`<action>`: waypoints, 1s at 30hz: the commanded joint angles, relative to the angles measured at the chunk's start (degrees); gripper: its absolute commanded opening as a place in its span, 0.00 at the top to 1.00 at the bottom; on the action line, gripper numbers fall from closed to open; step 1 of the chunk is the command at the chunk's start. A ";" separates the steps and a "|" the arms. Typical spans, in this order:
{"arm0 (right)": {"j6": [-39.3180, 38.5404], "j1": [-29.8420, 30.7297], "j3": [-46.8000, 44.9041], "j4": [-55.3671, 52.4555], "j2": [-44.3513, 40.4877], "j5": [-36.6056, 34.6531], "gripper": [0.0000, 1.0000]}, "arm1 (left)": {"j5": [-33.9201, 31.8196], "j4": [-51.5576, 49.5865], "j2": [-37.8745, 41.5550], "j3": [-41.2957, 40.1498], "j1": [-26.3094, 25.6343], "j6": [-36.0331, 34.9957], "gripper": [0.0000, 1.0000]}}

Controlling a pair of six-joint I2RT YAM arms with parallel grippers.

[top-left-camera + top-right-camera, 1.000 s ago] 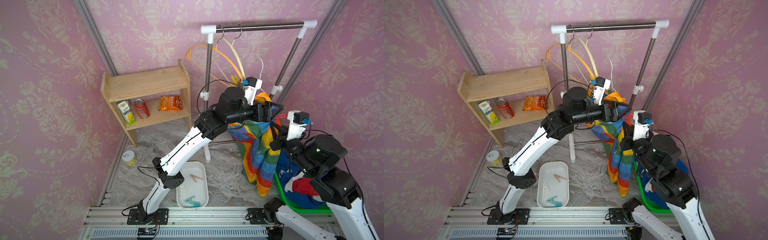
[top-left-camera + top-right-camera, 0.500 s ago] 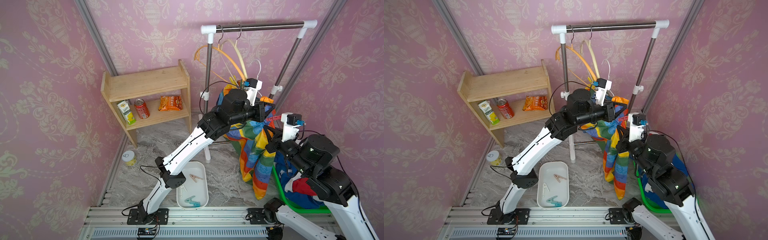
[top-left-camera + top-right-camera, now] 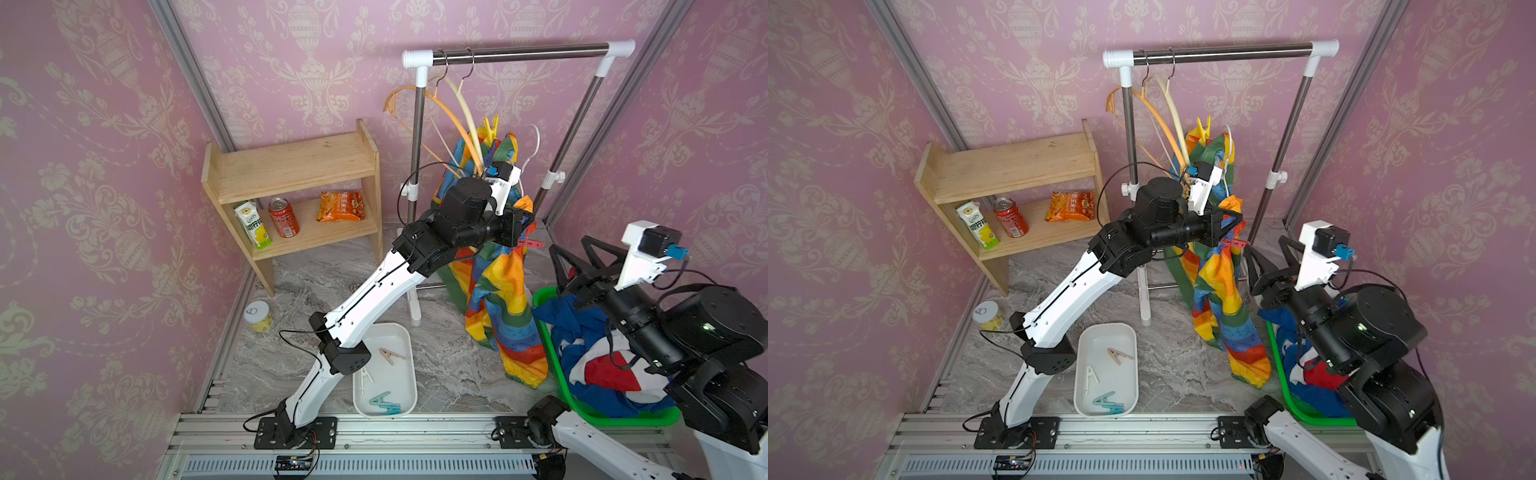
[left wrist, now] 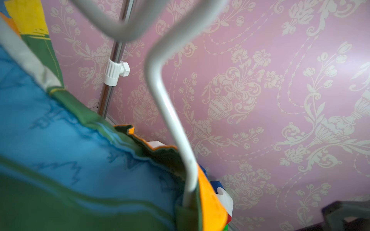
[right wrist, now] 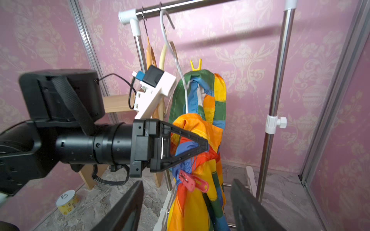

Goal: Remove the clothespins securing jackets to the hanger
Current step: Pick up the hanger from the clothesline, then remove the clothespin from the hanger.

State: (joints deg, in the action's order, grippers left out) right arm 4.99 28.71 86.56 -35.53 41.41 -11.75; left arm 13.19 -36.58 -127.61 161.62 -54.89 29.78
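The rainbow patchwork jacket (image 3: pixel 498 299) (image 3: pixel 1221 299) hangs on a white wire hanger (image 5: pixel 174 52) (image 4: pixel 170 120); the hook sits below the rail in both top views. My left gripper (image 3: pixel 524 226) (image 3: pixel 1233 222) (image 5: pixel 204 145) is shut on a bunched fold of this jacket. A red clothespin (image 5: pixel 193 182) (image 3: pixel 530 243) (image 3: pixel 1233 242) is clipped on the fabric just under it. A yellow clothespin (image 5: pixel 195 65) (image 3: pixel 491 124) stands at the jacket's top. My right gripper (image 5: pixel 186 210) (image 3: pixel 573 257) (image 3: pixel 1268 253) is open, a short way back from the red clothespin and holding nothing.
A white tray (image 3: pixel 405 332) holds beige (image 3: pixel 390 355), white (image 3: pixel 368 376) and teal (image 3: pixel 384 403) clothespins. A green basket (image 3: pixel 582 411) holds the blue, red and white jacket (image 3: pixel 602 365). Two bare hangers (image 3: pixel 440 108) hang on the rack (image 3: pixel 519 52). The wooden shelf (image 3: pixel 291 166) and a tin (image 3: pixel 257 316) are on the left.
My left gripper has shut on the rainbow jacket. The right gripper has opened and drawn back from the jacket. The jacket has tilted together with its hanger.
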 commanded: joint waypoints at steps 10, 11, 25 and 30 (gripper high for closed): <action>4.03 0.30 -6.02 1.96 2.39 1.11 0.37 | 9.13 3.88 4.98 1.06 1.90 -1.68 1.00; 4.31 0.29 -6.63 2.34 2.45 0.84 0.38 | 9.64 3.72 5.24 1.02 1.97 -1.57 1.00; 8.04 0.23 -10.46 9.86 2.25 0.22 0.56 | 18.09 1.54 5.94 0.61 1.95 -2.16 1.00; 9.78 0.22 -9.73 9.23 4.03 2.84 0.69 | 18.76 0.71 6.15 0.61 1.98 -3.64 1.00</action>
State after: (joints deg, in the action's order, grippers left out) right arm 12.97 28.71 76.51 -27.62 44.40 -10.61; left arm 29.43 -38.92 -125.29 161.51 -53.08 29.41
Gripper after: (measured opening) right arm 0.329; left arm 0.087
